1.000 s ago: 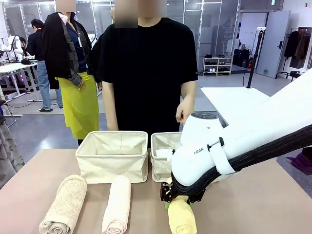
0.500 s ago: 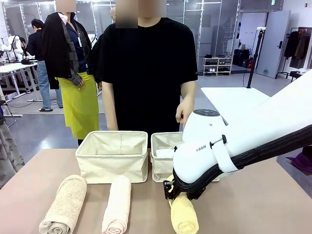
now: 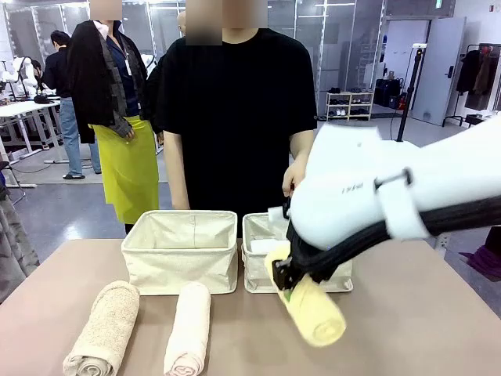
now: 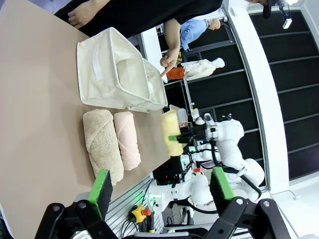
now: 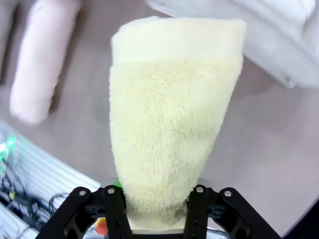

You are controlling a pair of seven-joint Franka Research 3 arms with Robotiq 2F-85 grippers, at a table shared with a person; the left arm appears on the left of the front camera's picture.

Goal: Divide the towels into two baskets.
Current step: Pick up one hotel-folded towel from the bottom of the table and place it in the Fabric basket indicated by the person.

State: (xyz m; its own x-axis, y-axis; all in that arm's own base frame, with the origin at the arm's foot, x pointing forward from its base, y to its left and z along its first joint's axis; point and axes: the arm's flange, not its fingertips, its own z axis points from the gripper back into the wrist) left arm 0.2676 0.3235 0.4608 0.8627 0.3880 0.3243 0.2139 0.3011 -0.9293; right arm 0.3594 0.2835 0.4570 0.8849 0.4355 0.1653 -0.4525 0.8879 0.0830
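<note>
Tabletop (image 3: pixel 407 329) gives up the yellow towel (image 3: pixel 315 311)! Right gripper (image 3: pixel 283 276), clamped on it, has it airborne. Basket (image 3: pixel 257 266) drop looks next; left gripper (image 4: pixel 162 188) gapes wide.

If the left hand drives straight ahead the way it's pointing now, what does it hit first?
The left hand would most likely meet the lifted yellow towel. Depth is unclear.

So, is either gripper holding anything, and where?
The right gripper is shut on the yellow towel, its fingers pinching the roll near its middle. The left gripper is open, holding nothing.
</note>
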